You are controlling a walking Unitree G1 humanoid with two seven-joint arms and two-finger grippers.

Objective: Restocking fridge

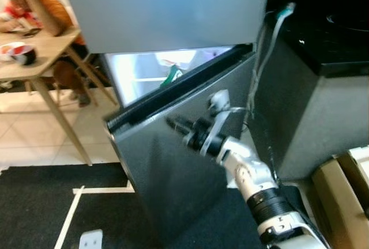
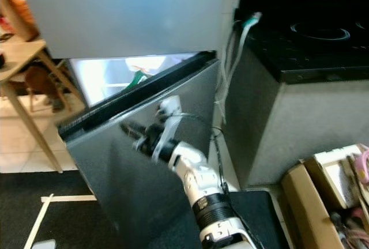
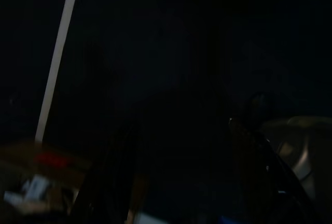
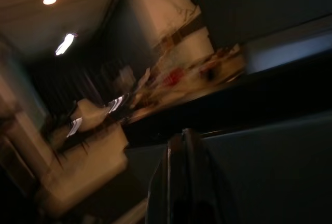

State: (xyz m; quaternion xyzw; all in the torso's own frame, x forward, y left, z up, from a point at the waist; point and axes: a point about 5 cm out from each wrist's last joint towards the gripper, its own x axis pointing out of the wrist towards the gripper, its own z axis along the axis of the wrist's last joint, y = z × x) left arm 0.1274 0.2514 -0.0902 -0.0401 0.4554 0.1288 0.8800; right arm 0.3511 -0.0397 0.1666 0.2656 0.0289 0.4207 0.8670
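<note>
A grey fridge stands before me, its upper door point(image 1: 167, 7) closed and its lower door point(image 1: 173, 162) swung partly open. Through the gap the lit inside point(image 1: 147, 70) shows white shelves and something green point(image 1: 172, 76). My right gripper point(image 1: 176, 124) is stretched out against the front face of the lower door, its black fingers point(image 4: 179, 182) pressed together and shut with nothing held. The left wrist view is very dark; a pale strip point(image 3: 57, 58) crosses it.
A grey cabinet with a black cooktop point(image 2: 311, 41) stands right of the fridge, with cables point(image 1: 262, 59) hanging between them. Cardboard boxes point(image 2: 328, 191) sit on the floor at right. A person sits at a wooden table point(image 1: 40, 53) at left. White tape point(image 1: 69, 217) marks the black mat.
</note>
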